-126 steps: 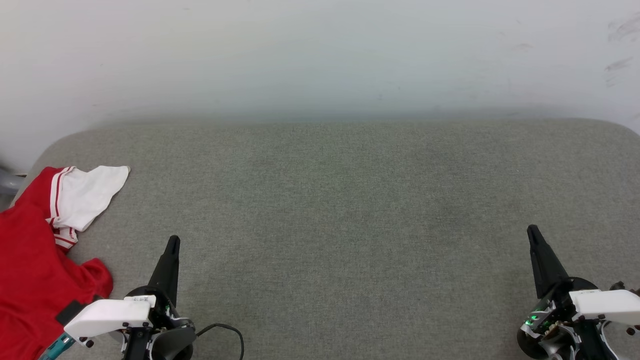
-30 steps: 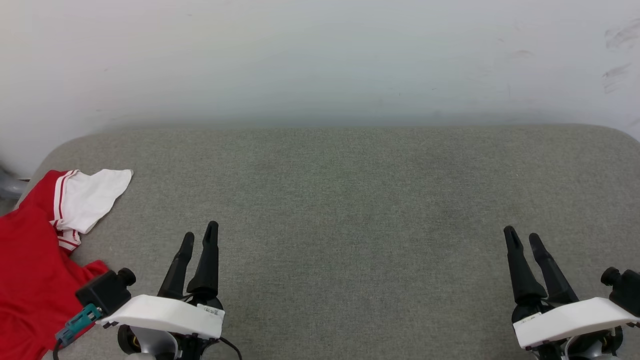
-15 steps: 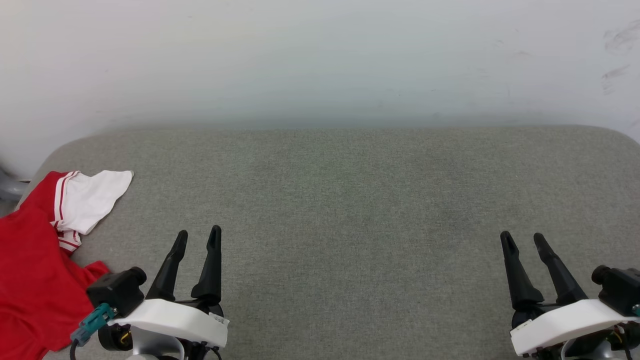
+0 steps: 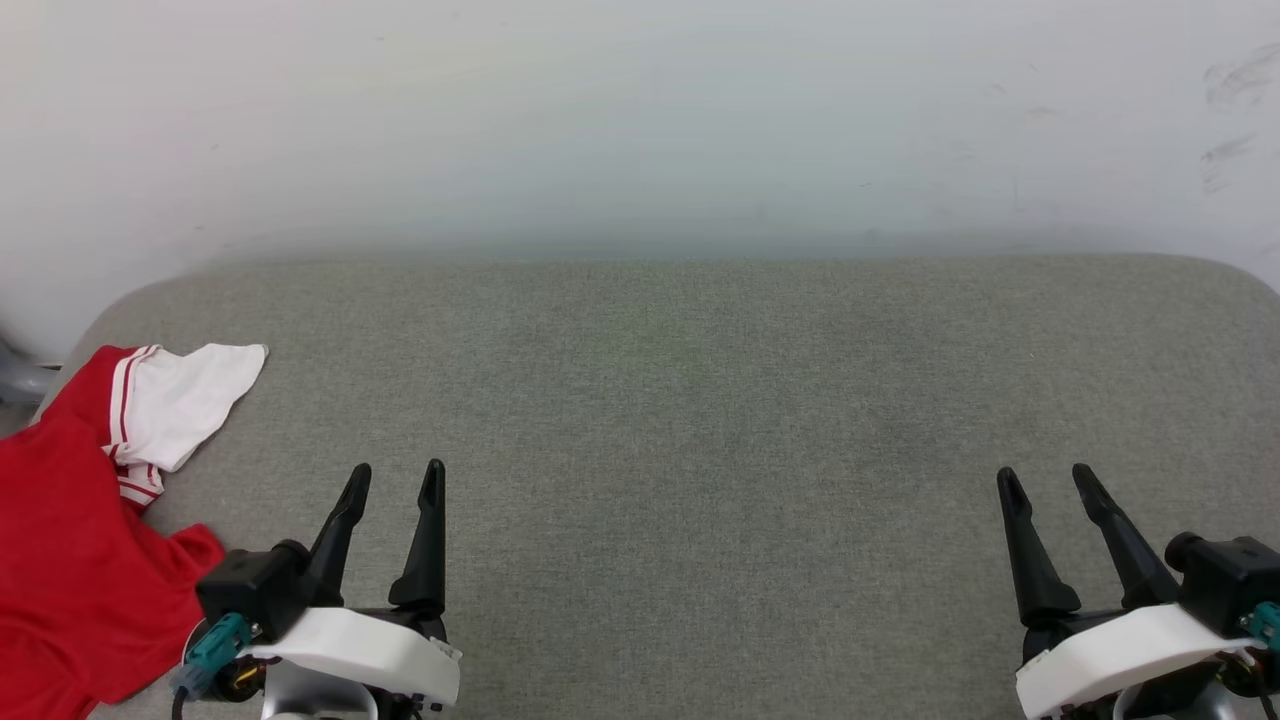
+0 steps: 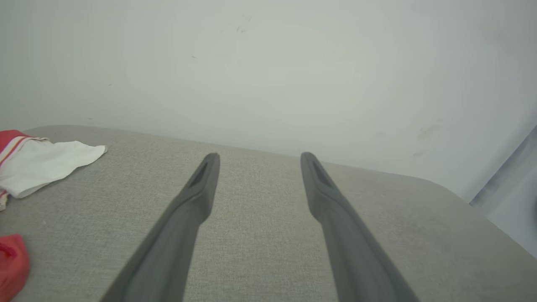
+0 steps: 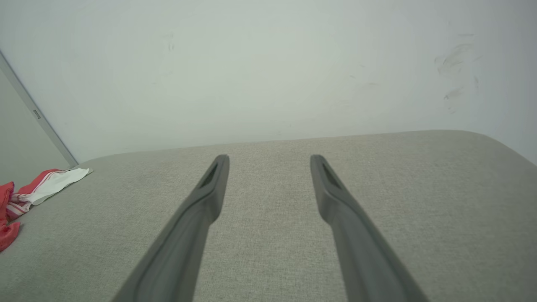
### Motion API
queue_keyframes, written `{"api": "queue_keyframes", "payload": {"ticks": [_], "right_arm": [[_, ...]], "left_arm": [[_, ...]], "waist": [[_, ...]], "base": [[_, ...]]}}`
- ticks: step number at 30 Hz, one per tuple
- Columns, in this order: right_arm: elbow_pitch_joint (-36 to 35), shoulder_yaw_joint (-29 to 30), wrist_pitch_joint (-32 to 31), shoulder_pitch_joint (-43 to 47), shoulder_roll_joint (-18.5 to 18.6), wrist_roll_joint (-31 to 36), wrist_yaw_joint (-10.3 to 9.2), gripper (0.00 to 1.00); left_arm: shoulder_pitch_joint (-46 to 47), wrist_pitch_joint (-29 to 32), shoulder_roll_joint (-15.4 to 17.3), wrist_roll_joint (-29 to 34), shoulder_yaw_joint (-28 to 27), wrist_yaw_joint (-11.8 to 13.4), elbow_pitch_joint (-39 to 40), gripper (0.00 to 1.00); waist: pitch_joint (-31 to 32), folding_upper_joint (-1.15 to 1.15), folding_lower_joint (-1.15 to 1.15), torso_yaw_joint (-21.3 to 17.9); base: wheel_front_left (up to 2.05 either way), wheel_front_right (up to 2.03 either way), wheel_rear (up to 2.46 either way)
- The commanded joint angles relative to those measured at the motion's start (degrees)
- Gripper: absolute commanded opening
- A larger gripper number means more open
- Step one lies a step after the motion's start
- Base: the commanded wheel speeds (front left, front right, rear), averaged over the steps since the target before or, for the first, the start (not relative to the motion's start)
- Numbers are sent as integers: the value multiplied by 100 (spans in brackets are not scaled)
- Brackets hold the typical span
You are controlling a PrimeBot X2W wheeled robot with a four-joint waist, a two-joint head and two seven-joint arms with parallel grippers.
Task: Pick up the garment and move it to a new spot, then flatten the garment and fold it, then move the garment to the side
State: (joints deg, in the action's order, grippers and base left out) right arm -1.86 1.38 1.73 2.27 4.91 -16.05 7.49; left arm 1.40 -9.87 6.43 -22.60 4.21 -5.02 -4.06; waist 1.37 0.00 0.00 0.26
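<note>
Red jersey shirt with white sleeves [image 4: 60,560], left of the left gripper's [image 4: 392,480] and right gripper's [image 4: 1045,482] wide, empty fingers — probably limp, light; pinch the sleeve.

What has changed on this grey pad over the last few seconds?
Both arms rolled at the wrist: the left end effector and right end effector earlier showed edge-on as one dark finger each, and now show two fingers side by side, apart and empty. Nothing was taken hold of or let go. The red and white jersey lies as before at the left edge of the grey pad.
</note>
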Motion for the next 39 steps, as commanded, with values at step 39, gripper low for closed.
{"api": "queue_keyframes", "payload": {"ticks": [39], "right_arm": [[-240, -7, 268, 176, -205, 1072, -1, 100]], "left_arm": [[-6, -503, -179, 1417, -185, -203, -231, 100]], "waist": [[2, 0, 0, 564]], "base": [[0, 0, 0]]}}
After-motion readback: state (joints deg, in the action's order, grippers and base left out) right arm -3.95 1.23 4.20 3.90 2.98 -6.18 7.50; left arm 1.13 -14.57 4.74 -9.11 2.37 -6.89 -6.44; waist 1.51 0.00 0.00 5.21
